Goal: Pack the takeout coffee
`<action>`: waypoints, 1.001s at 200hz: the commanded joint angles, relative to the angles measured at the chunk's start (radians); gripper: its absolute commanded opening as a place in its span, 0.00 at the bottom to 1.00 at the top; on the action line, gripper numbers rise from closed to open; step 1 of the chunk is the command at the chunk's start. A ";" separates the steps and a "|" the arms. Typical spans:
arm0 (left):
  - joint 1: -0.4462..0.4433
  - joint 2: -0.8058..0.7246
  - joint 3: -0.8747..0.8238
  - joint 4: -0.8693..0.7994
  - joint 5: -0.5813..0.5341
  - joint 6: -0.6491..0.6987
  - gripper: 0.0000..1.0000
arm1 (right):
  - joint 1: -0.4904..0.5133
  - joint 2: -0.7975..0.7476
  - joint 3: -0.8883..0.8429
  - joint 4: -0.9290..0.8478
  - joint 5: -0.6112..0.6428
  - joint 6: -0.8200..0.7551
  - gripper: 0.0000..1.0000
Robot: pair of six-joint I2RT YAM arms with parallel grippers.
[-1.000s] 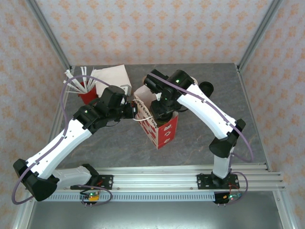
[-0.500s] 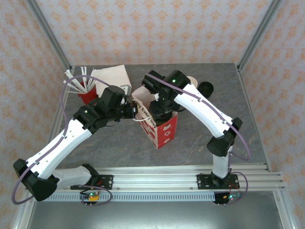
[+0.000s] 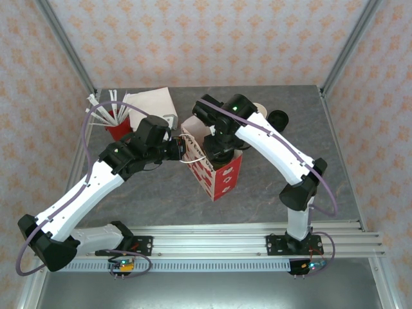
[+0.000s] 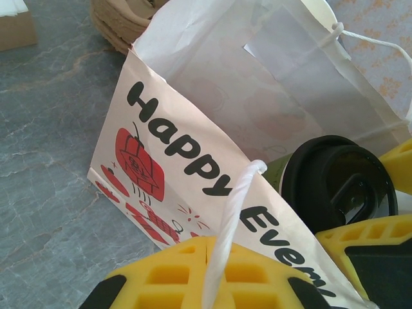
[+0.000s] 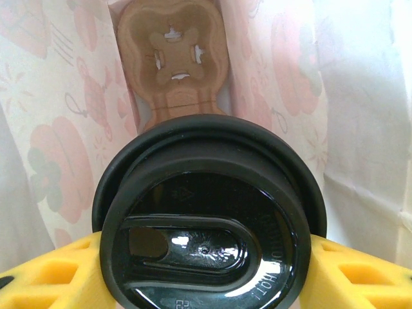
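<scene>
My right tool (image 5: 206,286) is clamped at middling width on the small green-sided paper coffee cup with the black round lid (image 5: 206,212), with yellow fingers (image 5: 51,273) showing either side of the lid. The cup is already inside the mouth of the red-and-white printed paper bag with black "Happy" lettering (image 3: 219,177), which stands upright mid-bench between the two arms. My left tool (image 4: 209,270) is pinched fully closed on the bag's white cord handle (image 4: 235,193), pulling the near wall out so the mouth gapes. Change over the last second is small. The right arm has eased its elbow and wrist a touch, enough to uncover the stack of pale cups (image 3: 259,108) at the back of the grey stone-look bench (image 3: 277,199). The left arm and bag have not shifted. In the left wrist view the lid sits between the printed near wall and the far wall, with a sliver of green side showing. The right wrist view looks past the lid to a brown cardboard cut-out piece (image 5: 177,58) deeper in the bag; I can't tell if the cup's base touches anything. My read is that this is the lowering step, well along, with the cup gripped and not yet released. Next needs a straight descent, then letting go. The risk is the cup tipping against the soft wall or catching that cardboard.
</scene>
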 commanded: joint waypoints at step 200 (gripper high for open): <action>-0.011 -0.024 0.006 -0.011 -0.013 0.027 0.07 | -0.006 0.045 -0.050 -0.105 -0.040 -0.021 0.62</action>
